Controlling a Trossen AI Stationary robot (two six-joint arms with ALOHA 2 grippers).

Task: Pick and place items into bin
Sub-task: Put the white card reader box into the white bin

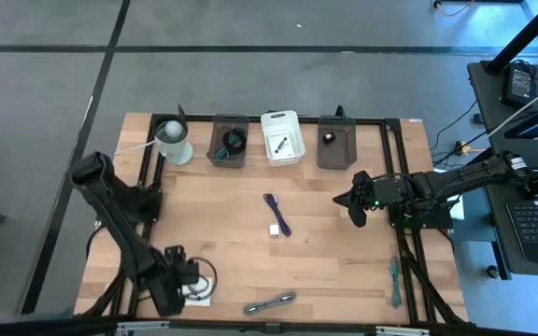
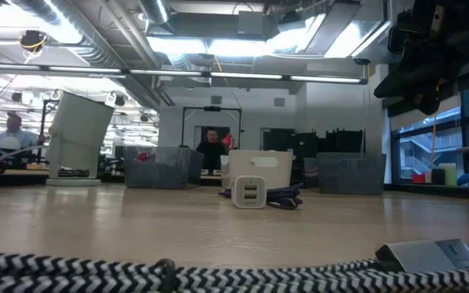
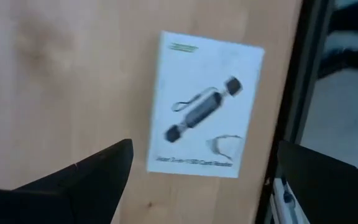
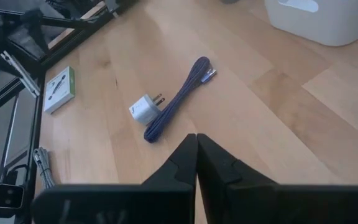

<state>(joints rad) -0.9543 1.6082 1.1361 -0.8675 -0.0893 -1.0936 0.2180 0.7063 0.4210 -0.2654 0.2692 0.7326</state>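
high cam straight down; low cam table-level; r wrist shares purple cable (image 4: 178, 98) w/ both; l wrist close over card (image 3: 205, 104).

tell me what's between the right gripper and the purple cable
Only bare wooden table: the right wrist view shows the shut right gripper with clear wood up to the purple cable and the white charger plug beside it.

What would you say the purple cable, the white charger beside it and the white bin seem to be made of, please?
Purple cable: likely braided fabric sheath, matte and finely textured. White charger: probably smooth glossy plastic, with two metal-looking prongs. White bin: seemingly moulded plastic, smooth with rounded corners.
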